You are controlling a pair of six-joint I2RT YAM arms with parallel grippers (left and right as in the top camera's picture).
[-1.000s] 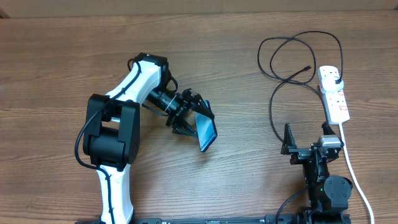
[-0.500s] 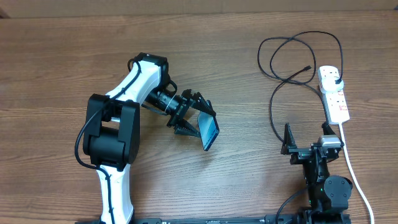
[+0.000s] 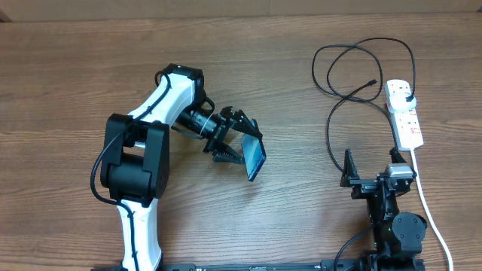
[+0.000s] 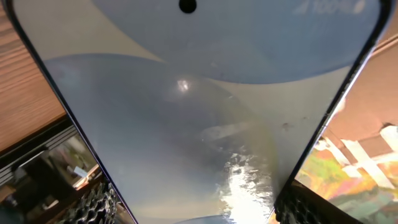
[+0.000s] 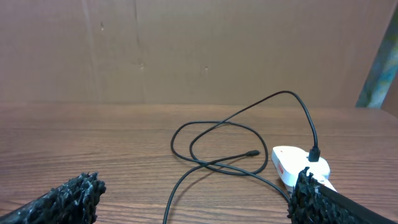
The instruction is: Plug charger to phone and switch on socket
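Observation:
My left gripper [image 3: 239, 143] is shut on the phone [image 3: 255, 159], a slim handset with a light blue screen, held tilted on edge above the table's middle. The phone's screen fills the left wrist view [image 4: 199, 106] between the two fingers. The charger [image 3: 354, 71] is a thin black cable looping at the back right, its connector tip [image 3: 372, 81] lying free and its black plug [image 3: 407, 95] seated in the socket [image 3: 404, 113], a white power strip with red markings. My right gripper [image 3: 369, 175] is open and empty at the front right; the right wrist view shows the cable [image 5: 217, 149] and socket [image 5: 295, 168] ahead.
A thick white cord [image 3: 429, 211] runs from the socket towards the front right edge. The wooden table [image 3: 75, 75] spreads under everything. A brown wall [image 5: 186, 50] stands behind the table in the right wrist view.
My left gripper has risen slightly with the phone, which has turned a little. The right arm, cable and socket have not moved.

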